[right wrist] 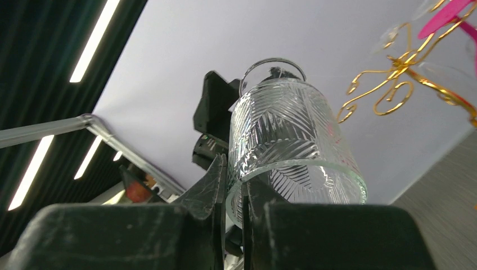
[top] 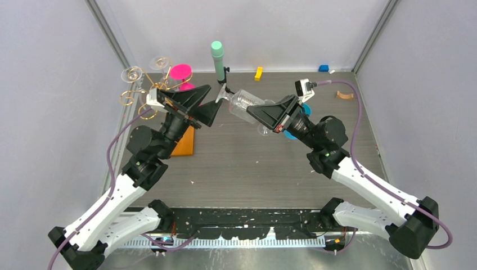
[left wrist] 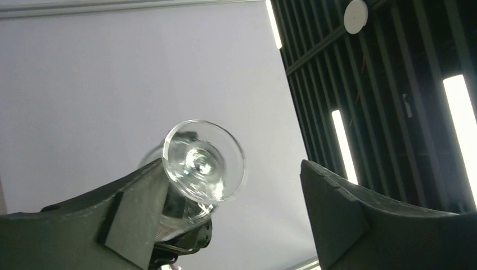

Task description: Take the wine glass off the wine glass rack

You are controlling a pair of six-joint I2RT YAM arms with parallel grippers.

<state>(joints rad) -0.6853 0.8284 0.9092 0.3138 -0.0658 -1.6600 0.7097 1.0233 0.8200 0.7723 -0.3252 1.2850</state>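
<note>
The wine glass [top: 243,104], clear with a cut leaf pattern, hangs sideways in the air right of the wine glass rack [top: 140,91], apart from it. My right gripper [top: 257,114] is shut on its rim. The right wrist view shows one finger inside the bowl [right wrist: 292,140] and one outside, with my right gripper [right wrist: 234,175] pinching the glass wall. My left gripper [top: 214,100] stands open around the foot [top: 223,94]. In the left wrist view the round foot [left wrist: 203,160] lies against the left finger [left wrist: 132,211], with a wide gap to the other finger; my left gripper [left wrist: 230,194] is open.
The gold rack [right wrist: 394,79] stands on an orange base [top: 184,143] and carries clear glasses [top: 134,73] and pink ones [top: 181,71]. A black tripod with a mint-green cylinder [top: 217,55] stands behind the held glass. A yellow block [top: 258,73] and a blue block [top: 323,68] lie by the back wall.
</note>
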